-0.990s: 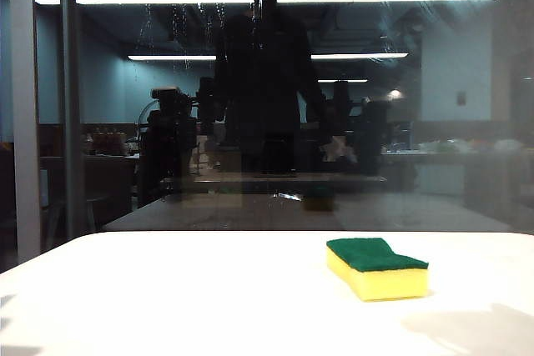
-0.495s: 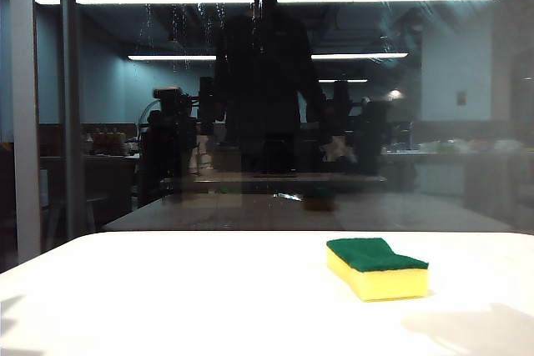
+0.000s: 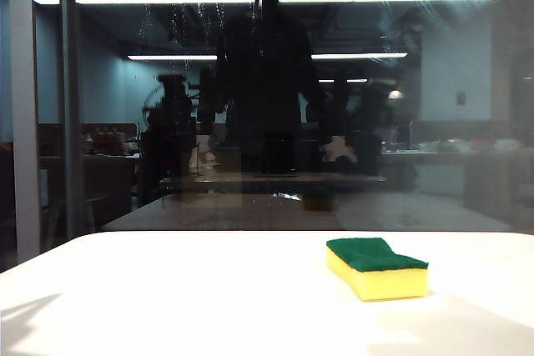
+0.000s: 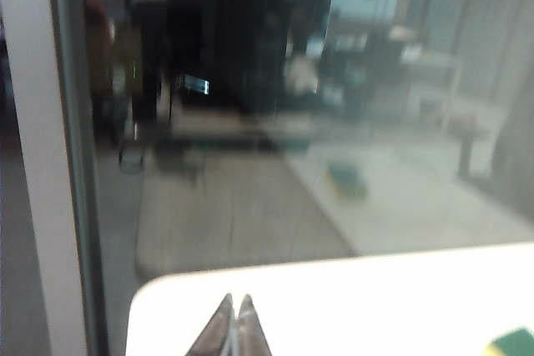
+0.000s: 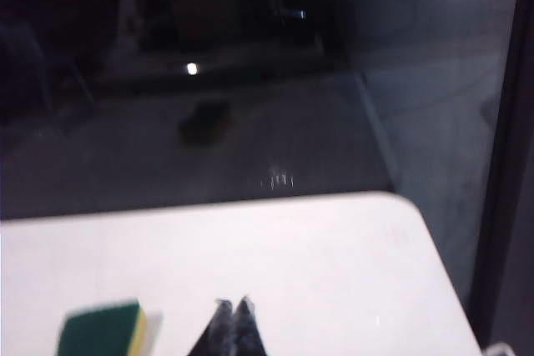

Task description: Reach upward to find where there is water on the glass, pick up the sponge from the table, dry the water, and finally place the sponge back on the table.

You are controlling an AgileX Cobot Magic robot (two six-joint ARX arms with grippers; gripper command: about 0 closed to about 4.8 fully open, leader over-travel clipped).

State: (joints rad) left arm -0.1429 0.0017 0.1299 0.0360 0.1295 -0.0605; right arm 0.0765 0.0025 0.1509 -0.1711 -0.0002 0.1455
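White surface (image 3: 167,289) is carrying the sponge (image 3: 377,268) at lower right, green side up, below the dark glass (image 3: 275,122), where water (image 3: 188,6) is streaking at upper left. Left hand (image 4: 234,313) and right hand (image 5: 233,314) are hovering closed, holding nothing.

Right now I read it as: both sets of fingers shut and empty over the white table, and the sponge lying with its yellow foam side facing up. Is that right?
Not quite. The sponge lies with its dark green scouring layer up and the yellow foam beneath, as the exterior view shows. The rest holds: the left fingers and right fingers are shut and empty over the white table.
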